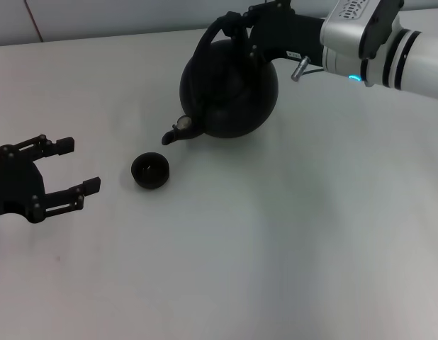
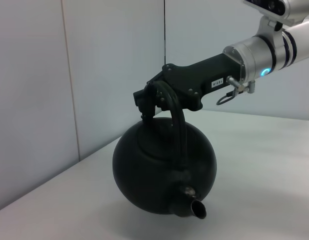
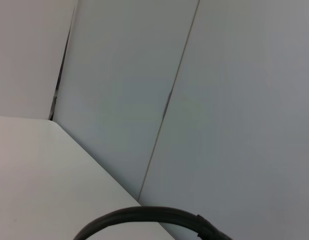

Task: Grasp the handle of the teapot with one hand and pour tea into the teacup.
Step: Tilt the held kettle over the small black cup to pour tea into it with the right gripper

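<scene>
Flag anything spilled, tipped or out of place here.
Nothing spilled. The teapot hangs tilted, spout down, from the right tool shut on its handle; the spout is short of the teacup. Left tool open, idle.

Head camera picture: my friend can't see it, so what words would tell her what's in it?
The right gripper holds a big round black teapot by its arched handle, tipped so the spout points down toward a tiny dark teacup on the white table. The left gripper waits open beside the cup, touching nothing.

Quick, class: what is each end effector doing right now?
Left end effector: open, empty, beside the teacup.
Right end effector: closed on the handle, teapot lifted and tilted.
</scene>
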Robot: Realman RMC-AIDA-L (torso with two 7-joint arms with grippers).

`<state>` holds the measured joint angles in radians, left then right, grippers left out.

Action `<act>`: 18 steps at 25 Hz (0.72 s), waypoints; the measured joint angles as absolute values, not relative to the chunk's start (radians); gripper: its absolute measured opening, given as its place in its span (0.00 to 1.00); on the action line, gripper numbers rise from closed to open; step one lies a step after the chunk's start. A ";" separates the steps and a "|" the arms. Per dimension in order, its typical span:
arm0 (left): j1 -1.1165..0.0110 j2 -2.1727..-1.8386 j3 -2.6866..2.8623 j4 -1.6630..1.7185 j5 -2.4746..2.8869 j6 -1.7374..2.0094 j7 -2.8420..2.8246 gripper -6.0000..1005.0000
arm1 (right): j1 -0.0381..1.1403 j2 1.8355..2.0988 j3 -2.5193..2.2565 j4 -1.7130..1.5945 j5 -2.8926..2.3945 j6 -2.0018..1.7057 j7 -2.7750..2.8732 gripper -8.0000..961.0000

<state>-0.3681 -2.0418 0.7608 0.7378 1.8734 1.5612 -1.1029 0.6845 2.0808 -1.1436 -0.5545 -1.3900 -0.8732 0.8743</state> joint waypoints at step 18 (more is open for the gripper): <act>-0.373 -2.042 0.761 0.738 1.873 1.558 -1.103 0.79 | 0.689 2.081 -1.236 -0.600 -1.391 -0.794 0.874 0.10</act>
<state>-0.3728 -2.0417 0.7609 0.7378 1.8728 1.5580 -1.1029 0.6891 2.0811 -1.2360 -0.6001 -1.3915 -0.7945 0.8744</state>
